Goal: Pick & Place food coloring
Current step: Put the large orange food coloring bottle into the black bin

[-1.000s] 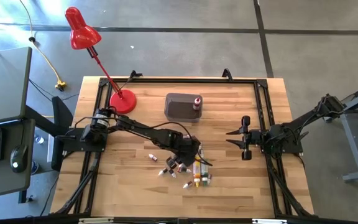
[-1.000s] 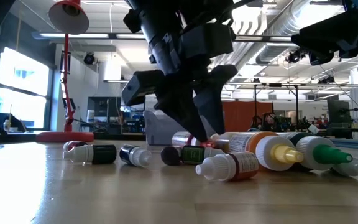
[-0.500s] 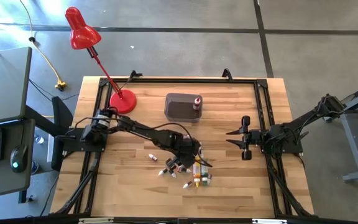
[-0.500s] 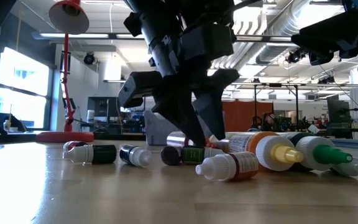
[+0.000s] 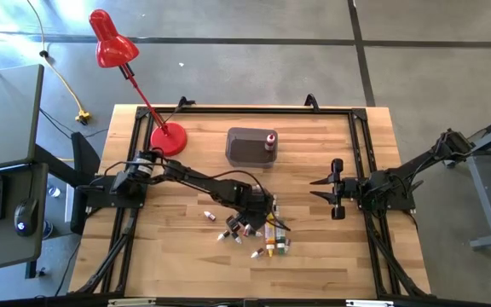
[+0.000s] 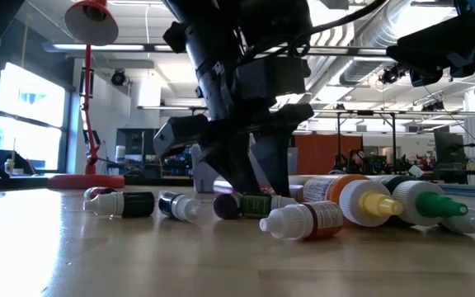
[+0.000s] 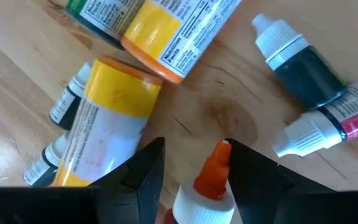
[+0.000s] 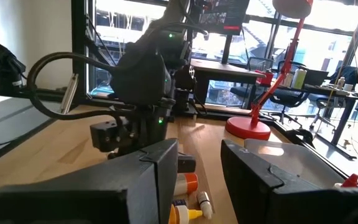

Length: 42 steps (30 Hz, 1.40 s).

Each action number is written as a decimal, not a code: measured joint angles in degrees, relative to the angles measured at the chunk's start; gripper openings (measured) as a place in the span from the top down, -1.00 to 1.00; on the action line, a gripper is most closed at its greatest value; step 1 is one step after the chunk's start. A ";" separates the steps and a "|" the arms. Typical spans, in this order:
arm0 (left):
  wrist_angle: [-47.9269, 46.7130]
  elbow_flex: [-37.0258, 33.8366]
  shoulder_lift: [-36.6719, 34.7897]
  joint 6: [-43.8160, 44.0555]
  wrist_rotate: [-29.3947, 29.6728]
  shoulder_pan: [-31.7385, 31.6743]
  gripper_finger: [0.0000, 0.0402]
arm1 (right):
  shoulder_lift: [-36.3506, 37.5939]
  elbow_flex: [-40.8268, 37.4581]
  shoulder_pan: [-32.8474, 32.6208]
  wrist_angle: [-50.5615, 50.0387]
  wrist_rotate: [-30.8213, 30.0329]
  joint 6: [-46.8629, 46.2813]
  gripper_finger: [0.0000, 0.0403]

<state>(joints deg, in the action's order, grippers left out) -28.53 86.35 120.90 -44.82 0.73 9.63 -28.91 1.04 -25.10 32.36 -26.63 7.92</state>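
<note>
1. My left fingers (image 5: 247, 223) are down in the bottle pile (image 5: 258, 234) at about 6 o'clock on the desk (image 5: 194, 256), just past centre.
2. In the left wrist view a small bottle with an orange tip (image 7: 210, 183) sits between my fingers (image 7: 143, 171). They are partly open, with a gap showing only on the left side of the tip, so nothing looks clamped yet.
3. My right fingers (image 5: 322, 188) wait at about 3 o'clock, partly open, holding nothing, well apart from the pile.
4. Done so far: one bottle with a pink-red cap (image 5: 270, 141) stands in the grey tub (image 5: 247, 147) at about 12 o'clock. That is the only one I can see placed.
5. Left to do: nearly everything. Roughly ten bottles lie on their sides around my left fingers, including big yellow (image 7: 107, 124) and orange (image 7: 179, 31) ones, a dark green one (image 7: 303, 65) and a pink one (image 7: 347, 118).
6. A few small strays (image 5: 211, 215) lie toward 7 o'clock from the pile.
7. Judgement: early stage, second pick under way; closing on the orange-tipped bottle comes next.
</note>
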 joint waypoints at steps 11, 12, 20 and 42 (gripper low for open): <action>-1.14 0.00 0.04 0.15 -0.59 -0.25 0.19 | 0.00 0.01 0.00 -0.02 0.00 0.00 0.42; -1.52 0.00 0.04 0.22 -0.64 -0.26 0.19 | 0.00 0.02 0.00 -0.01 0.01 0.00 0.42; -2.28 0.00 0.05 0.24 1.76 -0.15 0.19 | 0.00 0.02 0.00 -0.01 0.00 0.00 0.42; -11.91 4.26 0.55 -2.93 2.18 -0.31 0.19 | 0.00 0.02 0.00 0.00 0.00 0.00 0.42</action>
<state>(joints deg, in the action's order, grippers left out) -40.44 90.61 121.45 -47.75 2.91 9.32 -28.91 1.06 -25.10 32.35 -26.63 7.92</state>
